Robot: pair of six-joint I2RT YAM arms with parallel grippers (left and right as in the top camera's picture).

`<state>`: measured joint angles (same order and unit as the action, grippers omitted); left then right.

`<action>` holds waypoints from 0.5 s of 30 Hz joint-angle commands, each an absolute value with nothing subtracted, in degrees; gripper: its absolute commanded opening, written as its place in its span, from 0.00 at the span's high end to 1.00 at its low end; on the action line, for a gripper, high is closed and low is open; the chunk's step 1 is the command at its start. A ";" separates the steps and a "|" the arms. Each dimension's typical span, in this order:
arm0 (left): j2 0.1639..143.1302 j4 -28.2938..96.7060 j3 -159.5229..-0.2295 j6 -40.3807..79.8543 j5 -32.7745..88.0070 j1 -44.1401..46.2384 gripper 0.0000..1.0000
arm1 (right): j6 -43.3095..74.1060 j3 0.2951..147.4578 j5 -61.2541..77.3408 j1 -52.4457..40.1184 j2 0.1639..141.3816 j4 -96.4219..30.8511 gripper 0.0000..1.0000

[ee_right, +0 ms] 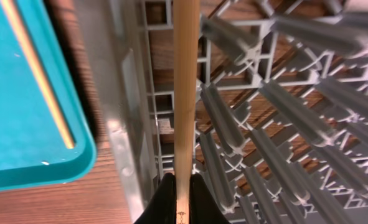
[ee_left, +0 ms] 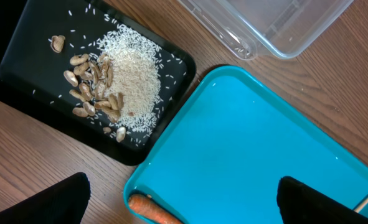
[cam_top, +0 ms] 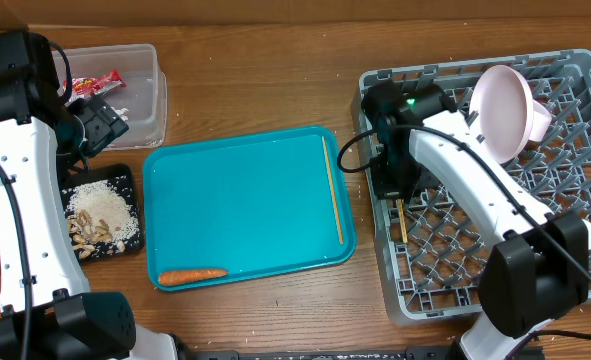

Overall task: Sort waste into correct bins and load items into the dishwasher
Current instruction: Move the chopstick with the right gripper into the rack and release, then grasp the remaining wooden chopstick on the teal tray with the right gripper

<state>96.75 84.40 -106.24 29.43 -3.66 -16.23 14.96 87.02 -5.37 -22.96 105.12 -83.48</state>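
My right gripper (ee_right: 182, 180) is shut on one wooden chopstick (ee_right: 185, 93), which it holds over the left side of the grey dish rack (cam_top: 455, 250), above the pegs. The other chopstick (cam_top: 332, 190) lies along the teal tray's right edge. A pale plate (cam_top: 503, 110) stands on edge at the back of the rack. The orange carrot (cam_top: 191, 275) lies at the teal tray's front left corner. My left gripper (ee_left: 184, 202) hangs open and empty, high above that corner and the black tray (ee_left: 22, 59), which holds rice (ee_left: 134, 74) and nut scraps (ee_left: 93, 90). The clear tub (cam_top: 145, 100) holds a red wrapper (cam_top: 95, 85).
The teal tray (cam_top: 245, 200) fills the middle of the wooden table, between the black tray and the rack. The right arm's cable (cam_top: 360, 150) loops over the gap between the teal tray and the rack. The rack's upright pegs (ee_right: 296, 112) crowd close around the held chopstick.
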 commanded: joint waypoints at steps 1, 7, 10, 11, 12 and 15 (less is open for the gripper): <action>95.90 84.36 -107.04 28.27 -3.57 -16.32 0.02 | 14.74 83.74 -4.29 -22.76 105.49 -82.06 0.96; 95.90 84.31 -107.04 28.27 -3.57 -16.32 0.02 | 15.22 81.01 -4.01 -22.74 105.08 -78.46 0.78; 95.90 84.20 -107.04 28.27 -3.57 -16.32 0.02 | 15.18 83.96 -4.64 -22.74 103.74 -78.43 0.64; 95.90 84.18 -107.04 28.27 -3.57 -16.32 0.01 | 15.18 85.65 -5.17 -22.74 103.20 -78.72 0.59; 95.90 84.18 -107.04 28.27 -3.57 -16.32 0.01 | 15.16 87.61 -5.43 -22.74 102.67 -78.98 0.54; 95.90 84.20 -107.04 28.27 -3.55 -16.32 0.01 | 15.09 94.35 -4.95 -22.74 101.49 -79.29 0.51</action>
